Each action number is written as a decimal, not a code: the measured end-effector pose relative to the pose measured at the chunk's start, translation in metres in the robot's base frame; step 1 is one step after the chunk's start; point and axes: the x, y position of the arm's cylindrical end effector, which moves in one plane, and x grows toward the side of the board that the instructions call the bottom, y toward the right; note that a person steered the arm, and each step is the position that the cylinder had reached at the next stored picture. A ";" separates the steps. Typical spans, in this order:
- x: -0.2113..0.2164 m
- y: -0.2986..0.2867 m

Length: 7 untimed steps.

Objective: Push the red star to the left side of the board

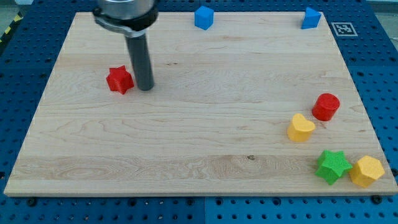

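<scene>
The rod's tip (145, 88) sits on the board (186, 155) just to the view's right of the red star (119, 79), touching it or nearly so; the exact contact is hard to tell. It's a plain rod, no jaws, nothing held. The star lies directly toward the view's left from the tip, in the upper left part of the board, still well short of the left edge. So the push line likely runs straight left through the star. The star has no real long axis. Other blocks are well apart, right side and top edge.

Wooden board (186, 143) carries red star (119, 80), blue cube (204, 17), green star (332, 166).
</scene>
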 end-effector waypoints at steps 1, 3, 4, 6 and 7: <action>0.004 -0.042; 0.006 -0.055; 0.008 -0.040; -0.014 -0.040; -0.033 -0.036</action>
